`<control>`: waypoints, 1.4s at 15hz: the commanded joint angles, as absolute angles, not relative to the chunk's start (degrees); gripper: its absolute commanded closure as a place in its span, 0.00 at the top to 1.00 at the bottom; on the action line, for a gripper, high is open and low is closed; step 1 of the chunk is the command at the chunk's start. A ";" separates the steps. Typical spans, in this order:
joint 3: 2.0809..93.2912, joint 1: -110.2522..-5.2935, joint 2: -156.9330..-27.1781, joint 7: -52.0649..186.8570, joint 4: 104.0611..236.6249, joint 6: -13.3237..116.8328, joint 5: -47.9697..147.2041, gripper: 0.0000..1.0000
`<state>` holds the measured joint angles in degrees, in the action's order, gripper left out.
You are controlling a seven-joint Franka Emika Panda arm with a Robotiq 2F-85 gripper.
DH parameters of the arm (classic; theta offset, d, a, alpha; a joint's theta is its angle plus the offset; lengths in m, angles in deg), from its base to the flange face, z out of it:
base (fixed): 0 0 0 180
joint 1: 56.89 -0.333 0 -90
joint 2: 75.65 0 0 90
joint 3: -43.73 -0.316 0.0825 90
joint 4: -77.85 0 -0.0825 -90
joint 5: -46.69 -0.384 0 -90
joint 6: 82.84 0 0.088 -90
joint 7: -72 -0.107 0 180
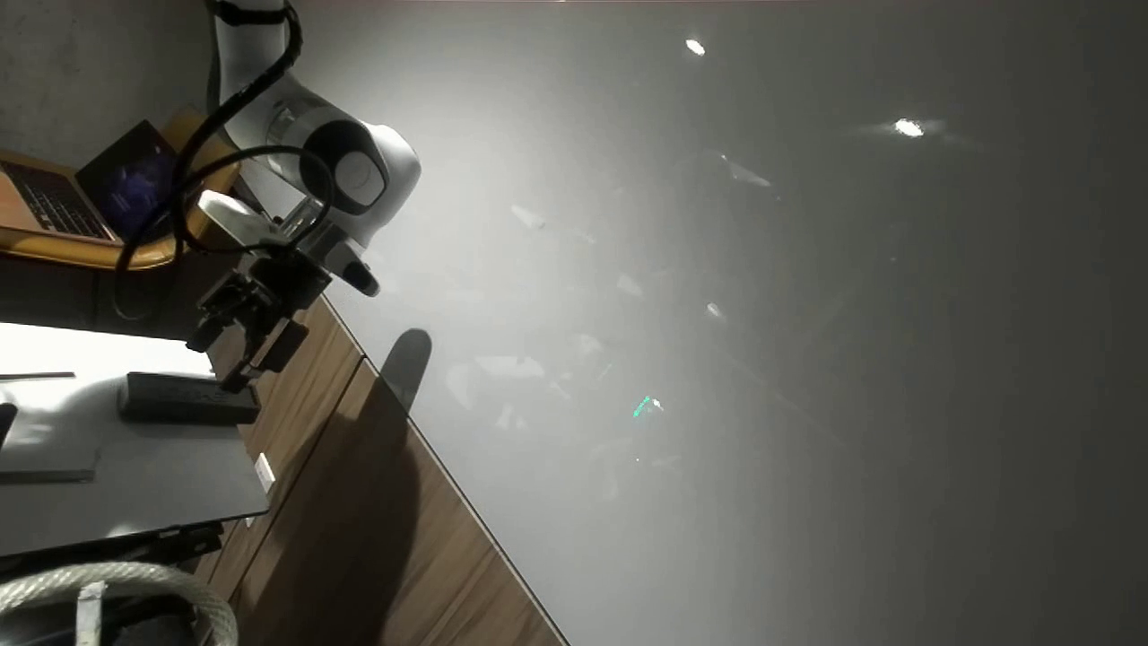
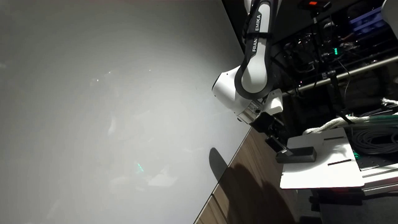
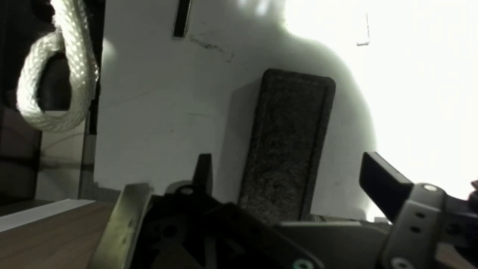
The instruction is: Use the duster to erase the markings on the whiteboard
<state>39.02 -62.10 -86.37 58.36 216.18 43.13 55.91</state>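
Note:
The duster is a dark grey block lying flat on the small white tabletop. It also shows in an exterior view and in the wrist view. My gripper is open and empty just above the duster's end nearest the board. In the wrist view the fingers stand apart on either side of the duster, not touching it. The whiteboard is a large glossy grey panel, also in an exterior view. I cannot make out dark scribbled markings on it, only glare spots and short green streaks.
A wood panel runs between the whiteboard and the tabletop. A laptop sits on a yellow surface behind the arm. A thick white rope lies beside the tabletop. Cables and equipment stand beyond the tabletop.

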 commanded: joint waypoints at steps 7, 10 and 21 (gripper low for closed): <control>36.45 -64.41 -66.46 62.41 215.74 34.76 45.59 1.00; 35.51 -65.45 -62.37 61.12 214.31 34.53 43.31 1.00; 33.01 -66.15 -58.61 57.85 211.48 36.16 42.34 1.00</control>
<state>33.39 -66.55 -58.62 57.75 211.57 36.29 42.46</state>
